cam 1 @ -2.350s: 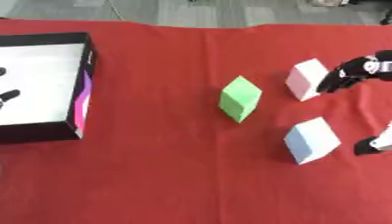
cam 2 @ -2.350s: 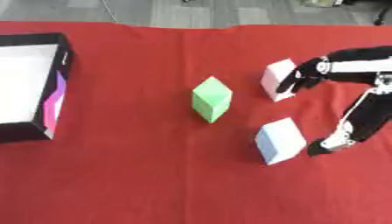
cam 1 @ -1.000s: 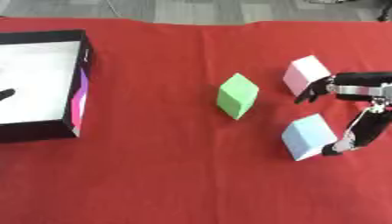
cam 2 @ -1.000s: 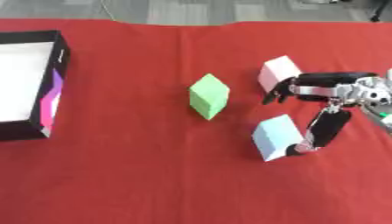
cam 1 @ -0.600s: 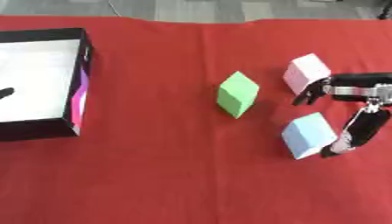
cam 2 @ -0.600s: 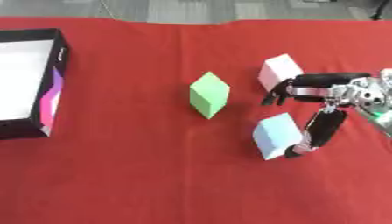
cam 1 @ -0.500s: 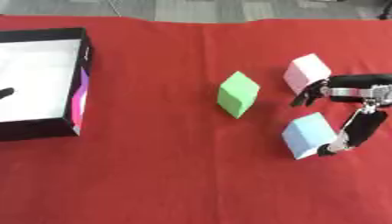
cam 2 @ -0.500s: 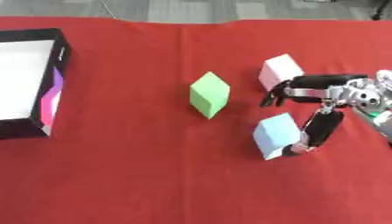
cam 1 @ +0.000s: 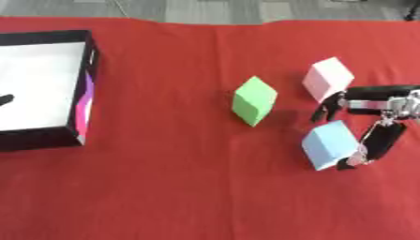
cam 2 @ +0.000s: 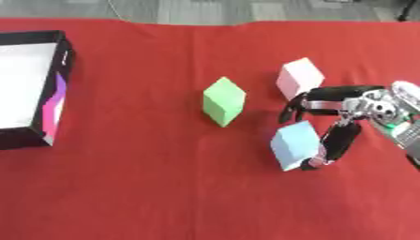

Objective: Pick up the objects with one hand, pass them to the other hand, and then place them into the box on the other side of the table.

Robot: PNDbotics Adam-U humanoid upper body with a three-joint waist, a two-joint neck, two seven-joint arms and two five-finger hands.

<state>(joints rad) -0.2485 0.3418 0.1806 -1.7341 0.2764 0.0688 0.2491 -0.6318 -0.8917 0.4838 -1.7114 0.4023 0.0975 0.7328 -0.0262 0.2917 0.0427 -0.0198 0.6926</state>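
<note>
a red cloth [cam 1: 164, 187] is spread over the table, with grey floor seen past its far edge. a black box [cam 1: 88, 61] with a white inside is set at the left side, and a pink-purple patch is seen on its right wall. a small dark shape [cam 1: 5, 100] is seen at the left edge over the box floor; it cannot be told what it is, so nothing is told of the left hand's fingers.

the right hand [cam 2: 348, 110] is brought in from the right edge, black with silver parts. its fingers [cam 2: 297, 106] are spread apart above and its thumb [cam 2: 332, 140] is stretched down below, with the blue cube [cam 2: 295, 144] set between them. the thumb is laid against the blue cube's right side; the upper fingers are seen just over its top, and contact there cannot be told. nothing is seen clamped.

three cubes are set on the cloth, all flat on a face and turned somewhat. the green cube [cam 1: 253, 101] is placed near the middle, well apart from the box. the pink cube [cam 1: 327, 79] is placed to its right, just beside the upper fingers. the blue cube is placed below the pink one, near it but apart.
</note>
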